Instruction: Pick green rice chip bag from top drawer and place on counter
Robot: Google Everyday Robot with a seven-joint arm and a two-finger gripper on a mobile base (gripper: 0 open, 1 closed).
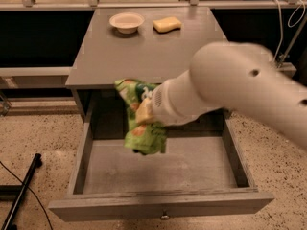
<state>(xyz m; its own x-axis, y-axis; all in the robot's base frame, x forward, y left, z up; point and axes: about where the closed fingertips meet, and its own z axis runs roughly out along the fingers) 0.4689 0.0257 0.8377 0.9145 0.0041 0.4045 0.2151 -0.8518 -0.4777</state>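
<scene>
The green rice chip bag hangs in the air above the open top drawer, its top level with the front edge of the counter. My gripper is at the end of the big white arm, which reaches in from the right. It is shut on the middle of the bag, and the arm hides most of it. The drawer floor below the bag is bare, and its knob shows on the front panel.
A white bowl and a yellow sponge sit at the back of the counter. A black pole lies on the speckled floor at the left. Cables hang at the right.
</scene>
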